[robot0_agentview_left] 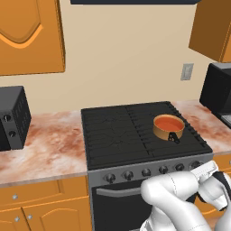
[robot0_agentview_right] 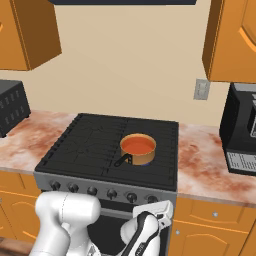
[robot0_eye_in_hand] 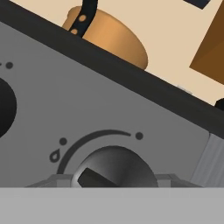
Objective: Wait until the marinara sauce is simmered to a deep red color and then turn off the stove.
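Now we are at the second part of the task, we think: the claw is brought up to the front panel of the stove (robot0_agentview_left: 135,131), close to the knob (robot0_eye_in_hand: 114,168) at the right end of the row. In the hand view this knob sits very near the camera, w/ its dial arc and a small flame mark around it, and the next knob (robot0_eye_in_hand: 5,105) is cut off at the left edge. Two grey pieces show at both sides of the knob, low in the view, probably the claw tips, but we cannot tell if they touch the knob or how wide the claw stands.

The marinara sauce (robot0_agentview_left: 168,122) is in the saucepan (robot0_agentview_left: 168,132) on the right part of the stove, towards the front, its black handle pointing to the panel. The surface looks orange-red, approx. the same in both base views. If it is already "deep red" we cannot say for sure; to us it seems still rather orange, so maybe some waiting remains.

From the base views the arm (robot0_agentview_right: 67,220) bends low in front of the oven door, the wrist (robot0_agentview_left: 212,180) near the right end of the knob row.

Next move, in our judgement: confirm the colour, close on the knob w/o slipping, then turn it to the off mark. Which way to turn is not clear from the dial.
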Tool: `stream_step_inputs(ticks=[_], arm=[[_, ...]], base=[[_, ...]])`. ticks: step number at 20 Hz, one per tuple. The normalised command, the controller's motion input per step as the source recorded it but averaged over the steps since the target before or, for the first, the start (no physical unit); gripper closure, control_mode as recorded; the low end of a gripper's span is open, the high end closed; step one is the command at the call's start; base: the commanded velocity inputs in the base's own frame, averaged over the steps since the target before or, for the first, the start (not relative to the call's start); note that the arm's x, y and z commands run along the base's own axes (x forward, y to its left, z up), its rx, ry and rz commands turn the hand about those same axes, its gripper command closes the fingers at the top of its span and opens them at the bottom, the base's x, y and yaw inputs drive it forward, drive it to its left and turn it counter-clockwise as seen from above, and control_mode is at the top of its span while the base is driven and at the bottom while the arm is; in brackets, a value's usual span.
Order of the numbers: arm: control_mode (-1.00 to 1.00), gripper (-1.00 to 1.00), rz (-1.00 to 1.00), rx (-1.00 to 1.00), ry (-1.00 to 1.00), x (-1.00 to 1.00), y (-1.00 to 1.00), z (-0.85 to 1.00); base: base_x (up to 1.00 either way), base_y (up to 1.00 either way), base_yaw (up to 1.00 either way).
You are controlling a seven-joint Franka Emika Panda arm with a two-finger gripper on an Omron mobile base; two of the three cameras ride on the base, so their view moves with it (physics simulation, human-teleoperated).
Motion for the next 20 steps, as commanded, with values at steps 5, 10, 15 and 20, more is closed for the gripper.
stream_step_inputs(ticks=[5, 10, 15, 20], arm=[[-1.00, 1.00, 0.00, 0.00, 0.00, 0.00, 0.00, 0.00], [-1.00, 1.00, 0.00, 0.00, 0.00, 0.00, 0.00, 0.00], [-1.00, 1.00, 0.00, 0.00, 0.00, 0.00, 0.00, 0.00], [-1.00, 1.00, 0.00, 0.00, 0.00, 0.00, 0.00, 0.00]], base=[[0.00, 0.00, 0.00], [0.00, 0.00, 0.00], [0.00, 0.00, 0.00], [0.00, 0.00, 0.00]])
